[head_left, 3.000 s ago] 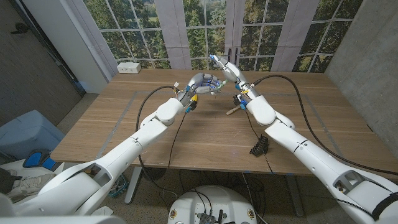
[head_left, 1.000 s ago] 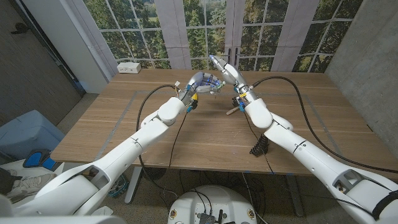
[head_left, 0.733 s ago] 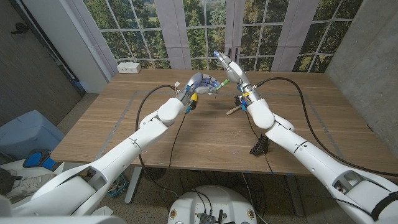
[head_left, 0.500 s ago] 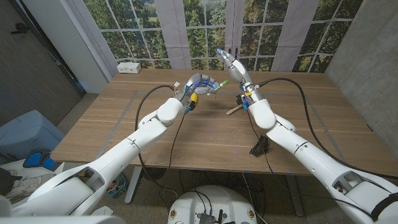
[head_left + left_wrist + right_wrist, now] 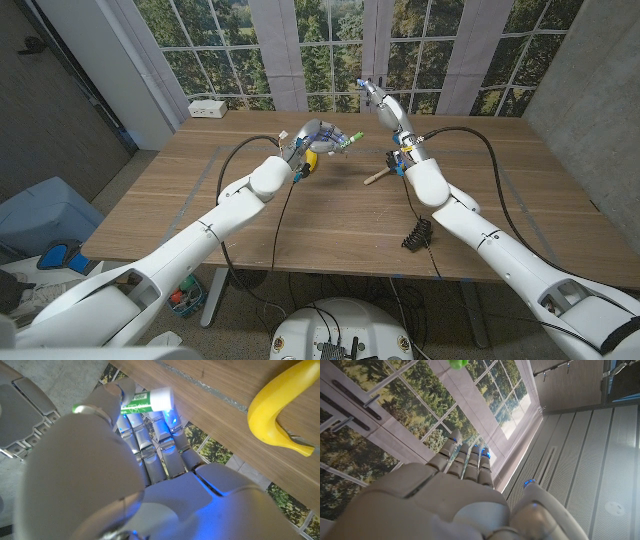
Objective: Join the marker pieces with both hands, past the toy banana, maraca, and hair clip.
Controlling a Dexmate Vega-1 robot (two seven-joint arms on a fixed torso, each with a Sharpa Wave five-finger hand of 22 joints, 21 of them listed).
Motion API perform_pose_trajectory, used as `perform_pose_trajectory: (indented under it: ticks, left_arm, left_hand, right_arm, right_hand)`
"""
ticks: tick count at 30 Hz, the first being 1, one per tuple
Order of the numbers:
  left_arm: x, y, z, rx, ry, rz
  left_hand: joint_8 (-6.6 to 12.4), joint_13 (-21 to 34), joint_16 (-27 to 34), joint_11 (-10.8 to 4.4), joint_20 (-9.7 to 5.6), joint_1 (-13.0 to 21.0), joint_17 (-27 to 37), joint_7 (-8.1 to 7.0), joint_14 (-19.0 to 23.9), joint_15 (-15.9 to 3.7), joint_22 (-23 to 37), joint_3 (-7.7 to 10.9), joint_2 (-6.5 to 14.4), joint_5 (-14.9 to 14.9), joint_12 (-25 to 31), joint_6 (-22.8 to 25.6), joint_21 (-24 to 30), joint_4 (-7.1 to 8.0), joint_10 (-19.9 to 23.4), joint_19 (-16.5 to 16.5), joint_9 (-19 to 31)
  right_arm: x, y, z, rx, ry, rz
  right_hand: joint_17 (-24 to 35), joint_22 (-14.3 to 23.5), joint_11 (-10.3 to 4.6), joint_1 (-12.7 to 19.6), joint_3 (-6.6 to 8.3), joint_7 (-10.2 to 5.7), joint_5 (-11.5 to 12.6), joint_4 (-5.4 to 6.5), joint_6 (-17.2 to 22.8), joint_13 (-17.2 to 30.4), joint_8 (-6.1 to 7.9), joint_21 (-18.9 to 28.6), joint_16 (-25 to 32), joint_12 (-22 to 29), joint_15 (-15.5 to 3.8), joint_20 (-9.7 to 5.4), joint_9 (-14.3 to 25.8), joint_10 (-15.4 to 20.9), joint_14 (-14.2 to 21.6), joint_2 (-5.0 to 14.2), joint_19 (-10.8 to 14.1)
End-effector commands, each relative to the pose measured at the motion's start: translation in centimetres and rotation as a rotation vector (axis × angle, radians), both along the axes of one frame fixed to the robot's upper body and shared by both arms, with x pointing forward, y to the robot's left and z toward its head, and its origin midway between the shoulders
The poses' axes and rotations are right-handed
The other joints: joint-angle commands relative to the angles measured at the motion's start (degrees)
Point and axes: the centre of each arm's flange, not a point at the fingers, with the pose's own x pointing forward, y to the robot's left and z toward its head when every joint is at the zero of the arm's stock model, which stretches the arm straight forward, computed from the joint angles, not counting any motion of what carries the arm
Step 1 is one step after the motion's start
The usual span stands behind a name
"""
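Marker halves together, near the counter's (image 5: 330, 215) far edge.
My left robot hand (image 5: 325, 135) grips the marker body (image 5: 346, 141); right robot hand (image 5: 377, 98), raised, is empty.

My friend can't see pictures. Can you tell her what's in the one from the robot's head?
Two white robot arms reach over a wooden table toward big windows; the left hand holds a white and green marker, and the right hand, raised higher, is empty. A yellow toy banana lies under the left hand, and a black hair clip sits nearer the front edge.
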Motion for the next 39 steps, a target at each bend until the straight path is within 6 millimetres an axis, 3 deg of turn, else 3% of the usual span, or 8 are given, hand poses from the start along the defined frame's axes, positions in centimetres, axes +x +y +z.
perform_pose_trajectory:
  ticks: [1,19,39]
  left_arm:
    - [-0.3,0.9,0.1,0.072,0.04,0.057]
    - [-0.7,1.0,-0.2,0.229,0.112,0.16]
    - [-1.5,1.0,-0.8,0.387,0.119,0.307]
  left_hand:
    - [-0.57,-0.27,-0.16,-4.45,-5.68,0.2,0.1,-0.34,9.45,-10.98,0.17,5.19,1.27,-0.46,-0.14,-0.56,0.58,5.53,3.77,-0.68,-0.37]
    - [-1.52,-2.48,-1.78,-4.74,-5.22,0.55,-1.89,-0.41,8.3,-11.07,0.21,4.08,2.52,-3.01,-0.7,-1.52,1.56,5.21,2.73,-1.73,-1.31]
    - [-2.44,-5.04,-4.96,-4.7,-5.26,1.1,-7.77,-0.27,7.75,-11.21,0.14,2.47,3.6,-7.95,-0.44,-1.7,2.54,4.76,1.11,-2.28,-2.5]
  right_arm:
    - [1.1,-1.8,-0.2,0.057,0.132,0.067]
    - [3.0,-5.2,-1.6,0.211,0.297,0.169]
    - [3.3,-8.6,-3.5,0.342,0.368,0.209]
  right_hand:
    - [-0.22,0.15,0.28,0.63,0.47,0.19,-0.22,-0.63,0.53,-0.04,0.48,-0.12,0.4,0.17,0.33,-0.62,0.18,0.31,0.58,0.92,0.67]
    - [-1.17,0.18,0.66,1.55,1.4,0.5,-0.47,-1.47,0.68,-0.5,0.2,-0.69,0.27,0.11,0.58,-0.68,0.22,0.21,0.56,0.98,0.79]
    - [-1.78,0.2,0.87,1.72,1.85,0.41,-0.81,-1.85,0.74,-0.86,-0.02,-1.27,0.23,0.03,0.78,-0.43,0.24,-0.04,0.28,0.8,0.67]
